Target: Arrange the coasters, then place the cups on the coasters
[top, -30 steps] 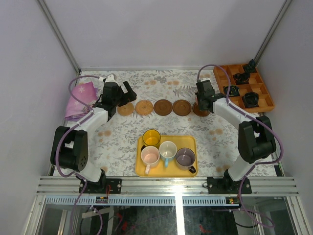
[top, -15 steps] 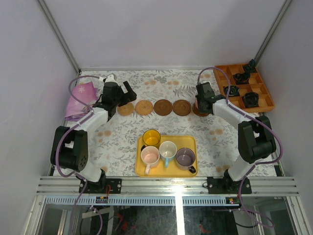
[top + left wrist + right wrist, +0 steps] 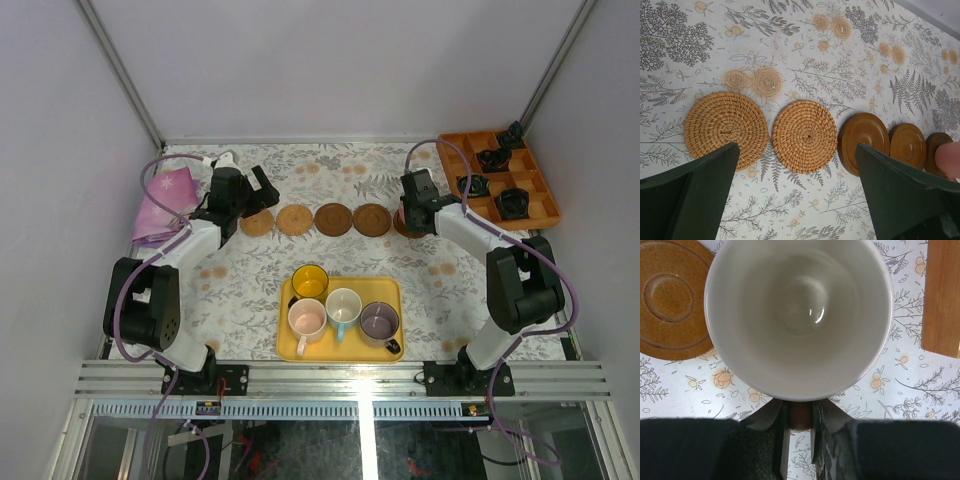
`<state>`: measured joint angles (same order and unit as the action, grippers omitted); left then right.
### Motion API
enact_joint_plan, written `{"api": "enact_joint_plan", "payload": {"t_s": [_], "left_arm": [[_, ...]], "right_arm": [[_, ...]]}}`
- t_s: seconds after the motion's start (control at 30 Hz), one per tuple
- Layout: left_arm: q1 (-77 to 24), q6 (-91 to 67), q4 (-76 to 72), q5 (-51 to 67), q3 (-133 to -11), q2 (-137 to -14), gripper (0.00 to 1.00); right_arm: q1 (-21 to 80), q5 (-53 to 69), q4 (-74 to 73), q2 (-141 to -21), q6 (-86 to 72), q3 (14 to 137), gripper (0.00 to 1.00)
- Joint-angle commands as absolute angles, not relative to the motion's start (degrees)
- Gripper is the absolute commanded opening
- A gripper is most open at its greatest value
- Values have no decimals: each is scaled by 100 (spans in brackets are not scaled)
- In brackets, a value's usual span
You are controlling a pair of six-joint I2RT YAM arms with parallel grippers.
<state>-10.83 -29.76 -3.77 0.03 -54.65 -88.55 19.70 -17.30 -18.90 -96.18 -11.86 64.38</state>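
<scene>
While five coasters (image 3: 333, 219) were lined across upper middle, one cup (image 3: 799, 315) was clamped by handle in right gripper (image 3: 800, 436); four cups (image 3: 343, 308) left on tray (image 3: 392, 286); left gripper (image 3: 797, 150) fingers spread.

A cup (image 3: 799, 315) seen straight from above filled most of the frame, its inside white and glossy. At the bottom edge, the right hand (image 3: 800, 416) gripped a narrow pinkish-brown strip below the cup's rim, apparently its handle, between two dark fingers. A brown coaster (image 3: 670, 300) with ringed grooves lay at upper left, partly hidden by the cup. The edge of an orange wooden tray (image 3: 942, 295) showed at right, on the flowered worktop (image 3: 910, 385).
</scene>
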Motion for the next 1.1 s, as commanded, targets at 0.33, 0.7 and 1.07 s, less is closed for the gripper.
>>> {"api": "enact_joint_plan", "payload": {"t_s": [0.33, 0.7, 1.07], "left_arm": [[-1110, -2900, -435, 7, -5634, -8910, 100], [-1107, -2895, -401, 2, -5659, -8898, 100], [-1112, -2874, -350, 38, -5643, -8873, 100]], "right_arm": [[1950, -2003, -1667, -9384, -1336, 6553, 56], [1949, -1931, -2107, -8955, -1503, 6486, 57], [2044, -1123, -3062, -7249, -1594, 5905, 54]]}}
